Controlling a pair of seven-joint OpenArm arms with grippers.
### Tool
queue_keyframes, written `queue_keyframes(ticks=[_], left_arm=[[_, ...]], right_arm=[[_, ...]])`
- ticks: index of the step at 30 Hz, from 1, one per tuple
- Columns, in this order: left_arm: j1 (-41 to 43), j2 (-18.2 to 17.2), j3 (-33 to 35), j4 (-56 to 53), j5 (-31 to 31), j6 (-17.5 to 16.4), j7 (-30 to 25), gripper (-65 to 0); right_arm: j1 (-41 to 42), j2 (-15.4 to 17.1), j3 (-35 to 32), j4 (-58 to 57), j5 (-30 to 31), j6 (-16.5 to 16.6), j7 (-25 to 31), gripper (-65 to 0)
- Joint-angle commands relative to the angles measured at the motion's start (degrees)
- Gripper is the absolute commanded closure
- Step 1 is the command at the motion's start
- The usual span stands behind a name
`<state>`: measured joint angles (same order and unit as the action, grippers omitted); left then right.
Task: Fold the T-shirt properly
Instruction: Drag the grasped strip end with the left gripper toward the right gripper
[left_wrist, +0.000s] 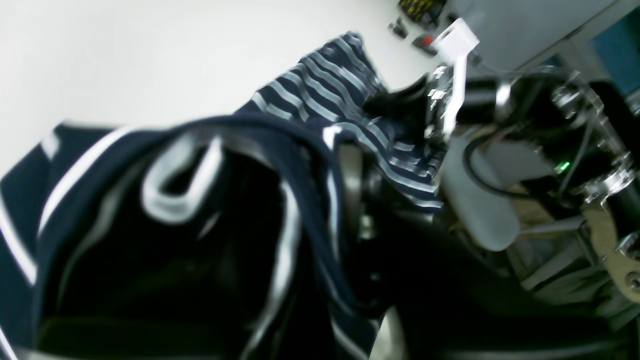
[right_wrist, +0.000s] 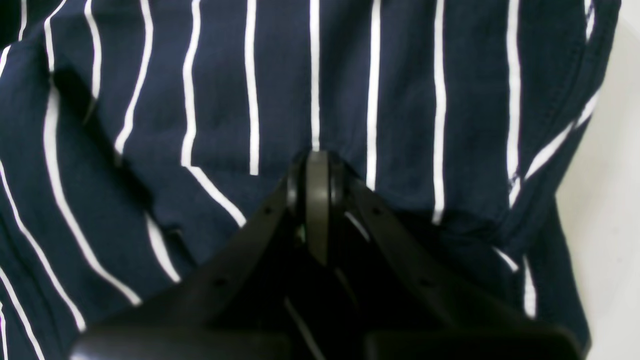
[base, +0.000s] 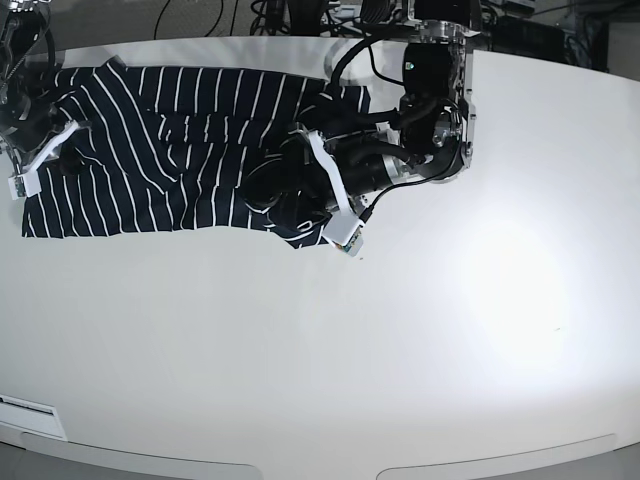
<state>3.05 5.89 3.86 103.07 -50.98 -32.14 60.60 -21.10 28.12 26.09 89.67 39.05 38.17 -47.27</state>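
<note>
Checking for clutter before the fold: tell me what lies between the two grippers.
Only the dark navy white-striped T-shirt, spread on the white table, spans from right gripper to left gripper in the base view.

bright overhead glare on table (base: 500, 290) | left wrist view blurred

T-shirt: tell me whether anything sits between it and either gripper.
Nothing visible does. The right gripper is shut with its tip against the T-shirt; the left gripper is raised over the cloth near its edge.
</note>
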Motion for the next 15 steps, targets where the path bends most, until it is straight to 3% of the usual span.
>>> queue_keyframes(ticks=[1,3,8,10,15], left_arm=[[-0.8,1.2,0.3,0.8,-2.4,-0.6,-1.5,-25.9],[-0.8,2.6,0.5,0.8,-4.3,-0.6,-1.0,-35.0],[-0.8,3.1,0.6,0.8,-3.3,0.4,-1.0,-34.0],[-0.8,3.1,0.6,0.8,-0.9,3.1,-2.4,-26.9],[-0.8,3.1,0.6,0.8,1.4,3.3,-3.6,-4.8]], right_arm=[[-0.8,0.3,-0.3,0.0,-1.1,0.9,-4.7,-2.5],[-0.8,0.3,-0.3,0.0,-0.3,0.9,-4.9,-5.2],[-0.8,0.4,-0.3,0.0,0.1,0.9,-5.0,-5.8],[-0.8,0.3,-0.3,0.0,0.1,0.9,-5.0,-5.8],[-0.8,0.3,-0.3,0.0,0.2,0.9,-5.0,-5.8]])
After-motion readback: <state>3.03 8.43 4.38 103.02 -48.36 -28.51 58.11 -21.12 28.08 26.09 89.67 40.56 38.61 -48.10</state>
